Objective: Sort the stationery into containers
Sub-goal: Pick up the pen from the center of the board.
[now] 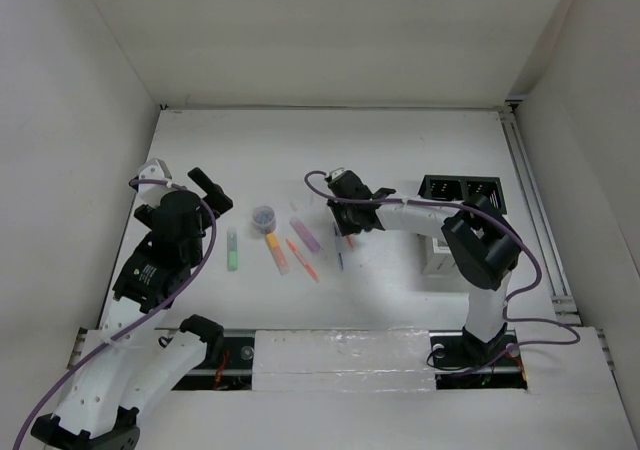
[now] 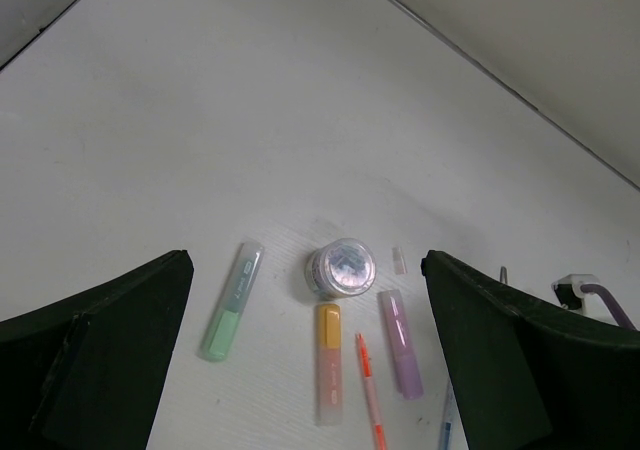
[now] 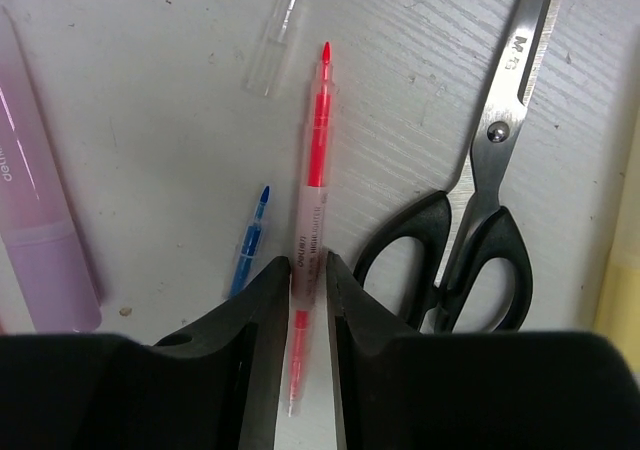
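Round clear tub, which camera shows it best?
Left wrist: the round clear tub sits central and close, with its lid showing. Top external shows it only as a small dot. Right wrist does not show it.

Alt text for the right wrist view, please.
The right pincer is closing on a red pen on the white table. A blue pen lies just left, scissors right, a clear cap above, a purple marker at the left edge.
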You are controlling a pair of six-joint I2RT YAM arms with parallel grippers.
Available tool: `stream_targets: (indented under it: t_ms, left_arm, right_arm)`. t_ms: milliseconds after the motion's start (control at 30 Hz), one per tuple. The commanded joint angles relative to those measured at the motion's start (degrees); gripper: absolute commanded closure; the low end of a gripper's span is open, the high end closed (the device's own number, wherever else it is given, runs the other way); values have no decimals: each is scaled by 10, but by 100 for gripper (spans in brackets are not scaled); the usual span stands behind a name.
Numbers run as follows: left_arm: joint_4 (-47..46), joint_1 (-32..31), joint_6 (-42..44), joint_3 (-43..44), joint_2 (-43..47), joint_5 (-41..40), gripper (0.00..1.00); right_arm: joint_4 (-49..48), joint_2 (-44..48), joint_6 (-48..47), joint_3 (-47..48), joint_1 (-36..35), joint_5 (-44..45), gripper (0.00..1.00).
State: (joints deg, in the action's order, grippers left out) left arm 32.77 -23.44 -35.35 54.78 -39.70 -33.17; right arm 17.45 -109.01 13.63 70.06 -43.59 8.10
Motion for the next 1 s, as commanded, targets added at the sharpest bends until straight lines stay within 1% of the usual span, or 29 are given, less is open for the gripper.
stream_targets:
  t_ms: [0,233,333,367,400,533,600,733,767,833,867,933,967]
  left_arm:
    - [-17,2,8,0,-1,1,0]
    - [-17,2,8,0,-1,6,0]
    - [-17,2,8,0,-1,6,0]
    - [-17,2,8,0,-1,6,0]
    - [-17,2,8,0,-1,6,0]
    - [-17,2,8,0,-1,6,0]
    - [-17,2,8,0,-1,6,0]
    - [-17,2,8,0,-6,6,0]
    - [-17,2,8,0,-13,6,0]
    - [-12,2,-3,15,-34,26,0]
    - [-12,2,-9,21,-44,35,0]
    - [-6,2,-23,43,-84,58,0]
    - [-6,2,-24,51,-101,84,0]
  right_arm:
    - [-21,-1,-4,8,-4,5,74]
    - [-21,-6,2,-4,-4,23,84]
    - [-21,-6,7,-9,-4,28,93]
    - [-21,-6,7,-9,-4,28,99]
    - [-21,-6,7,-9,-4,28,100]
    - [-21,-6,12,-9,-4,33,100]
    - [-15,11,18,-9,-4,33,100]
    - [9,53,32,3,-4,67,100]
    - [16,63,32,8,-4,89,100]
    - [33,99,46,14,-4,118,100]
    - [49,113,46,14,-4,146,100]
    - [62,152,51,14,-4,164,100]
    - [68,165,51,14,-4,169,100]
